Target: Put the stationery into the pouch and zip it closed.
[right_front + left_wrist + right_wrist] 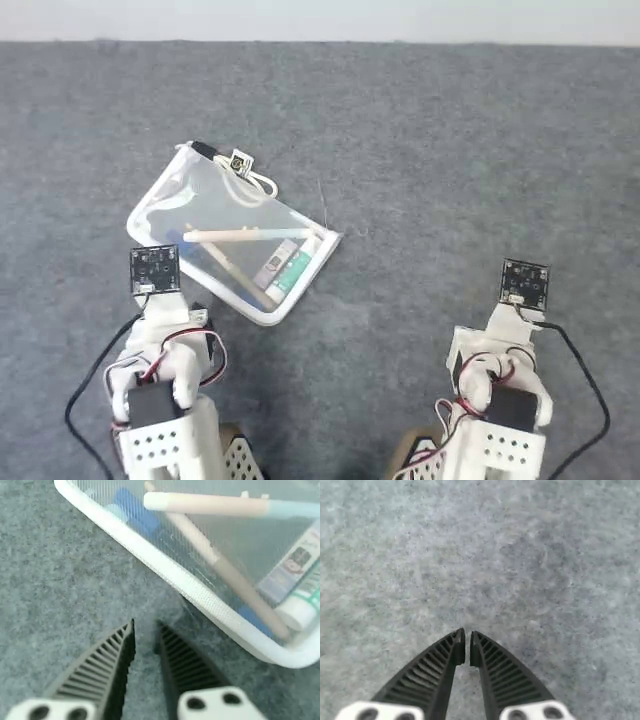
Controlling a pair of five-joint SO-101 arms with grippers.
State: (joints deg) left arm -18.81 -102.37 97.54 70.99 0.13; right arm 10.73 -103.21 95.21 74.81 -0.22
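A clear pouch point(200, 195) with white edging lies flat and slanted on the grey table point(450, 150), on your left side and ahead of your left arm. The stationery sits inside it: a cream pen point(235, 235) lying across, a second pale pen point(235, 582) crossing under it, something blue point(195, 250) near the corner closest to you, and a tube point(285, 268) with green print toward the other near corner. With everything inside, the loading part of the task looks done.

Your left gripper point(146, 632) hangs low over the table just beside the pouch's near edge point(200, 595), apart from it. Its fingers point(117, 650) stand a narrow way apart and hold nothing. It looks like a rest position rather than a grasp. Your right gripper point(466, 642) is well apart from the pouch on the other side, above bare table. Its fingers point(440, 670) are pressed almost together, with only a sliver between the tips, and they hold nothing either.

The zip pull point(203, 149) lies at the pouch's far corner, with a white cord point(262, 185) and a small tag point(240, 160) trailing from it. Whether the zip along that far edge is fully closed cannot be made out. From above, each arm's wrist camera covers its fingers. The blue thing is too blurred by the pouch wall to name.
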